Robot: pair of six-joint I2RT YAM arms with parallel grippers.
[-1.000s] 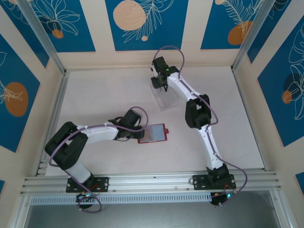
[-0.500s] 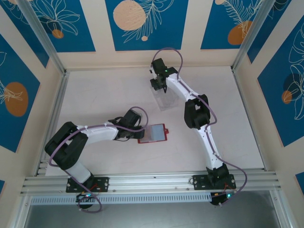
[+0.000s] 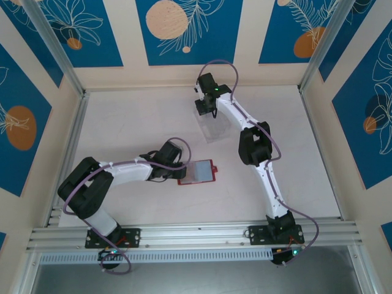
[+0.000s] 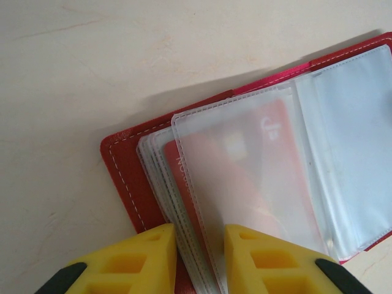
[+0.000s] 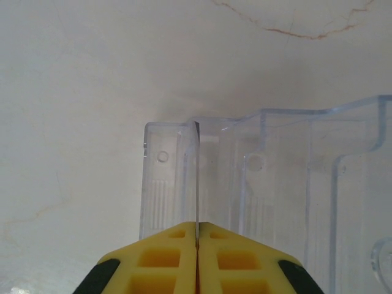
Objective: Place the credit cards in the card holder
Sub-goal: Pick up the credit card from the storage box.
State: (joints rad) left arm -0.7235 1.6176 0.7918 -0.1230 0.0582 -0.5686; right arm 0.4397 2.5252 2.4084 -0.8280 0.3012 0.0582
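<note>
The red card holder [image 3: 197, 172] lies open on the table, its clear sleeves fanned out over the red cover [image 4: 125, 171]. A red credit card [image 4: 245, 177] sits inside one sleeve. My left gripper [image 4: 200, 236] is part open over the stack of sleeves at the holder's left edge [image 3: 179, 174]. At the back of the table my right gripper [image 3: 207, 111] points down into a clear plastic tray [image 3: 212, 128]. There it is shut [image 5: 197, 228] on a thin credit card [image 5: 197, 177] seen edge-on, standing upright in a tray slot; its colour cannot be told.
The clear tray [image 5: 282, 184] has several upright dividers to the right of the held card. Pale bare tabletop [image 3: 122, 122] lies around both arms. Aluminium rails and patterned walls close in the table's sides and back.
The right gripper's fingers have closed together onto the upright card in the tray. The left arm and the card holder have stayed put.
</note>
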